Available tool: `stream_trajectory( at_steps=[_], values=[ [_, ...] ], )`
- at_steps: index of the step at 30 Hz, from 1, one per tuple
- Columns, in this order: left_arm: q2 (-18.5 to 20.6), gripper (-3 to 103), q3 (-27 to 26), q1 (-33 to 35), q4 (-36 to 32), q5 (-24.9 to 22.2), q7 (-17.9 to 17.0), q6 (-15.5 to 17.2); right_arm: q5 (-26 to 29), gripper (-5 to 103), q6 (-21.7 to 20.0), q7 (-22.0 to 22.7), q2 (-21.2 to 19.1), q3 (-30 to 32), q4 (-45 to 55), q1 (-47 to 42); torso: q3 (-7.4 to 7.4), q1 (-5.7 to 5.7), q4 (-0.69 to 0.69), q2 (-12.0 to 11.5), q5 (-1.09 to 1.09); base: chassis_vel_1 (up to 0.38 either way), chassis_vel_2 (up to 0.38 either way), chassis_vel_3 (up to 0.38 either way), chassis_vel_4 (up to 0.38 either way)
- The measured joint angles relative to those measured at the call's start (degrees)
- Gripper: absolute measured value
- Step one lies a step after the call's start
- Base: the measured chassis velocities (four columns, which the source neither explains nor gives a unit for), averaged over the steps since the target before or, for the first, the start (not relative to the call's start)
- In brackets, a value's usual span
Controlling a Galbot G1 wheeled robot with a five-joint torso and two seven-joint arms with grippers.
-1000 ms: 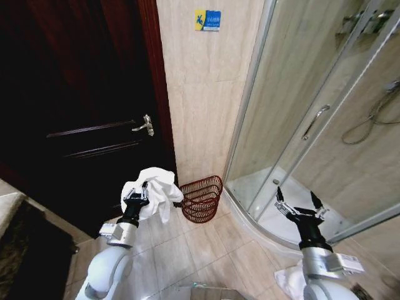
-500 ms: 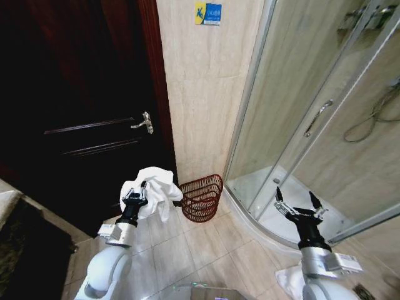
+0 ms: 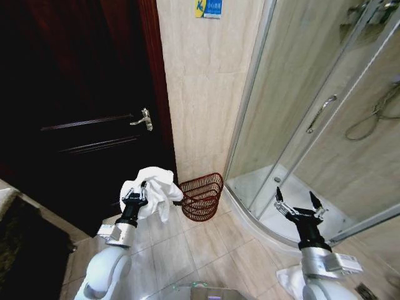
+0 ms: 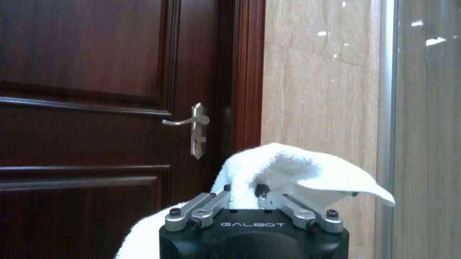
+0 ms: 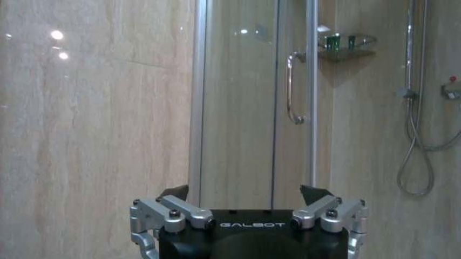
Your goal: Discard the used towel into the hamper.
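1. The left gripper (image 3: 139, 190) is clamped on a white towel (image 3: 153, 187), held up above the tiled floor (image 3: 187, 250) in front of the dark wooden door (image 3: 81, 94).
2. The hamper (image 3: 202, 197) sits on the floor against the beige wall (image 3: 200, 94), at about three o'clock from the towel, close beside it.
3. The right gripper (image 3: 299, 209) hangs with fingers spread and empty, facing the glass shower enclosure (image 3: 312, 125).

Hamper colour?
Dark reddish-brown open weave; the hamper shows best in the head view.
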Motion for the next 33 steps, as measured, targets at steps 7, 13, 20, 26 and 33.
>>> stream_trajectory(
  at_steps=[7,13,20,26,33],
  values=[
    [-0.10,10,-0.50,0.24,0.12,0.00,-0.01,-0.08,-0.06,100,0.32,-0.02,0.00,-0.06,-0.08,-0.20,-1.04,-0.83,0.00,-1.84,0.00,0.000,0.000,0.000,0.000],
    [-0.40,10,-1.04,0.64,0.18,-0.09,-0.01,-0.63,-0.07,100,0.36,-0.03,0.00,-0.07,-0.09,-0.15,-1.98,-1.65,0.00,-3.60,0.00,0.000,0.000,0.000,0.000],
    [-0.61,10,-1.10,0.82,0.66,0.00,-0.01,-1.04,-0.13,100,0.52,-0.05,0.00,-0.06,-0.04,-0.32,-3.12,-2.56,0.00,-5.64,0.00,0.000,0.000,0.000,0.000],
    [-0.60,10,-0.94,0.55,1.05,0.04,0.02,-1.07,-0.18,100,0.86,-0.08,0.00,0.02,-0.04,-0.62,-4.08,-3.31,0.00,-7.34,0.00,0.000,0.000,0.000,0.000],
    [-0.66,10,-0.98,0.48,1.37,-0.05,0.03,-1.28,-1.06,100,1.03,-0.10,0.00,-0.31,-0.39,-0.51,-5.05,-4.09,0.01,-9.09,0.00,0.000,0.000,0.000,0.000]
  ],
)
